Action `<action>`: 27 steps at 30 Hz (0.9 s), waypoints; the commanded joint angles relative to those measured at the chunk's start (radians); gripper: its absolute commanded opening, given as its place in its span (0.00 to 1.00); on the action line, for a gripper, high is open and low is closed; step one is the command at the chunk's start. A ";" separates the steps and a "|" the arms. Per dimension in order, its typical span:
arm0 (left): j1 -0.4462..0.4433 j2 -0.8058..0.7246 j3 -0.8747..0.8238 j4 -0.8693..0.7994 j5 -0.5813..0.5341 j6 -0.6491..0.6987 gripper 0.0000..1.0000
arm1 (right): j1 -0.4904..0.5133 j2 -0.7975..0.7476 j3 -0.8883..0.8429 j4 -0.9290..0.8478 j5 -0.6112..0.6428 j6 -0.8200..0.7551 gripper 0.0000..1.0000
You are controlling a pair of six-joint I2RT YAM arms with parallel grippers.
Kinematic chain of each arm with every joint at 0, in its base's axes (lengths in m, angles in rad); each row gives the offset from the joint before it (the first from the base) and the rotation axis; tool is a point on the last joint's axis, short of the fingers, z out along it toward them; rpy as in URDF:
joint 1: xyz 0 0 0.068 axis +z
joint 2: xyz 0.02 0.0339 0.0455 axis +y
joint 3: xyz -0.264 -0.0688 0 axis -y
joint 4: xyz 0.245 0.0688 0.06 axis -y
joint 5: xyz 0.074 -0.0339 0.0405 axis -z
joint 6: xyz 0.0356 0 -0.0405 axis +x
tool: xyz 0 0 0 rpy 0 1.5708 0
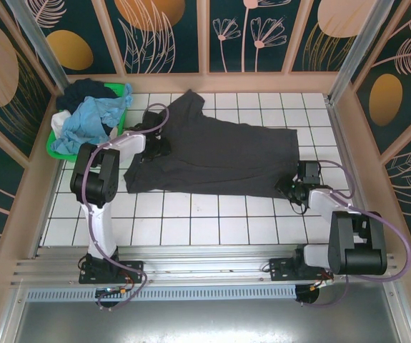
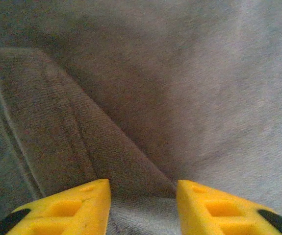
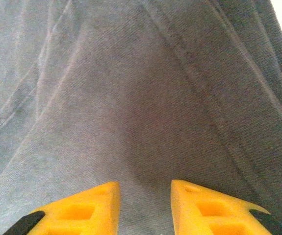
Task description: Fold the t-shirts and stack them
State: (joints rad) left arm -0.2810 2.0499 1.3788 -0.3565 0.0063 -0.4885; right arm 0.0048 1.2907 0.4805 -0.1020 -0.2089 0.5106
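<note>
A large charcoal-grey t-shirt (image 1: 219, 153) lies spread flat across the middle of the white tiled table. My left gripper (image 1: 164, 146) rests low on its left edge, beside a sleeve. In the left wrist view that gripper (image 2: 141, 188) has its yellow fingers (image 2: 77, 208) apart, with the tip of a folded-over flap (image 2: 57, 127) of the shirt lying between them. My right gripper (image 1: 285, 187) sits at the shirt's near right corner. In the right wrist view it (image 3: 144, 188) stands open over flat grey cloth (image 3: 131, 98), with the cloth running under the gap.
A bright green basket (image 1: 123, 91) stands at the far left corner, holding a crumpled light blue t-shirt (image 1: 91, 121), a dark navy one (image 1: 91, 89) and a white one (image 1: 62, 121). Bare tiles (image 1: 205, 221) lie between the shirt and the arm bases. Wooden walls surround the table.
</note>
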 commanded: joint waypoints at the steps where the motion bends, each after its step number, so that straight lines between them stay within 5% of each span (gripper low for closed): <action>1: 0.004 -0.075 -0.069 -0.028 -0.164 -0.030 0.46 | 0.009 -0.044 -0.022 -0.012 -0.035 -0.009 0.34; 6: 0.004 -0.193 -0.190 0.040 -0.157 -0.063 0.47 | 0.009 -0.054 -0.019 -0.045 -0.017 -0.030 0.34; 12: -0.012 -0.137 -0.197 0.042 -0.103 -0.054 0.41 | 0.009 -0.053 -0.016 -0.042 -0.016 -0.028 0.34; 24: -0.055 -0.151 -0.107 -0.004 -0.101 -0.038 0.00 | 0.007 -0.048 -0.018 -0.018 -0.007 -0.037 0.34; 27: -0.070 -0.153 -0.074 -0.025 -0.107 -0.041 0.00 | 0.006 -0.045 -0.022 0.001 -0.022 -0.037 0.34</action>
State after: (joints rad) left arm -0.3351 1.9251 1.2610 -0.3416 -0.0883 -0.5278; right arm 0.0082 1.2522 0.4736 -0.1219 -0.2192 0.4953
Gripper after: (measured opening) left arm 0.055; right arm 0.337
